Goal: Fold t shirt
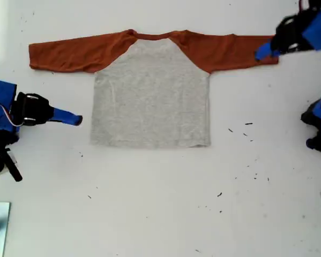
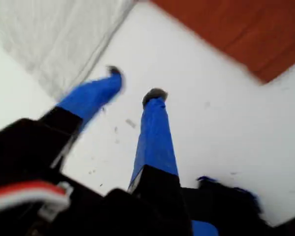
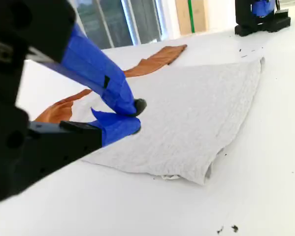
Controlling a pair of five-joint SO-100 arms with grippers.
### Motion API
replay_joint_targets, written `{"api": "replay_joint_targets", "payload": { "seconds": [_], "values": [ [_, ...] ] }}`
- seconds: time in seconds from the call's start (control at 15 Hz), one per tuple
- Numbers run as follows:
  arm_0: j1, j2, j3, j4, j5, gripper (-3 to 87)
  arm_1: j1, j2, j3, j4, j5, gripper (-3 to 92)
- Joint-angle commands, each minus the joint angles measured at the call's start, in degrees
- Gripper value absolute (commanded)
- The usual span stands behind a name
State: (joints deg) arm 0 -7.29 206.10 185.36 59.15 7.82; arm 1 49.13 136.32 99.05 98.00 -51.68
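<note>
Lying flat, t shirt [image 1: 151, 96] between both jaws

Bright, even light washes the white table [image 1: 160, 214] nearly to glare in the exterior view, with only faint shadows around the shirt [image 1: 152, 96]. The first wrist view is smeared by motion blur. The second wrist view is sharper, with daylit windows [image 3: 122, 19] behind the shirt.
</note>
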Motion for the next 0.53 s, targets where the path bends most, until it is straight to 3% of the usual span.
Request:
{"api": "replay_joint_targets", "payload": {
  "seconds": [0.0, 0.13, 0.27, 0.47],
  "values": [
    [0.79, 0.53, 0.53, -0.09, 0.18, 0.7, 10.2, -5.63, -11.16, 0.79, -9.84, 37.2],
    [0.79, 0.53, 0.53, -0.18, 0.26, 0.7, 18.11, -6.42, -2.9, -5.8, -15.91, 37.3],
    [0.26, 0.53, 0.53, -0.18, 0.53, 0.7, 24.87, -5.45, 12.92, -19.6, -21.88, 36.9],
    [0.35, 0.53, 0.53, -0.18, 0.53, 0.6, 27.6, -8.44, 29.79, -38.58, -26.19, 35.6]
  ]
}}
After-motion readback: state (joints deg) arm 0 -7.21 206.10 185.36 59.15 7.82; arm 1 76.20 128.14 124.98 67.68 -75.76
